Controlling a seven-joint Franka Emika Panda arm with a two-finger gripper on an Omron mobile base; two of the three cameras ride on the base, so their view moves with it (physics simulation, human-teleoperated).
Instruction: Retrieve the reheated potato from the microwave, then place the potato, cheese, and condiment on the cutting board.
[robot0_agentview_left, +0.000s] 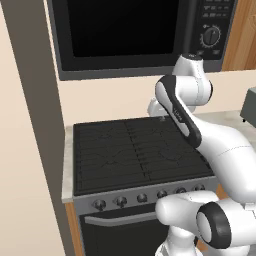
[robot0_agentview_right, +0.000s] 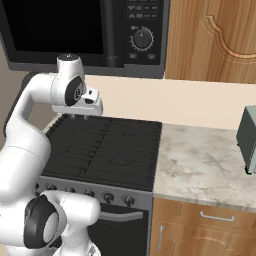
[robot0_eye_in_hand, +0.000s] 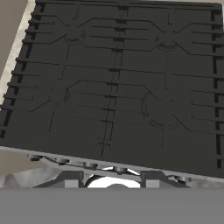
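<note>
The microwave (robot0_agentview_left: 125, 30) hangs above the stove, a black box whose dark glass door is shut; its button panel and round dial (robot0_agentview_right: 142, 37) sit on the right side. My gripper (robot0_eye_in_hand: 113, 178) hovers over the front of the stove, below the microwave, and points down at the burners. Its two dark fingertips (robot0_eye_in_hand: 72, 179) stand apart with nothing between them. In the right base view the hand (robot0_agentview_right: 82, 106) is level with the strip of wall under the microwave. The potato, cheese, condiment and cutting board are out of view.
A black gas stove (robot0_agentview_left: 135, 150) with grates and front knobs lies under the hand. To its right runs a marble counter (robot0_agentview_right: 200, 165) with a grey-green toaster oven (robot0_agentview_right: 247, 137) at the far edge. Wooden cabinets (robot0_agentview_right: 210, 35) stand right of the microwave.
</note>
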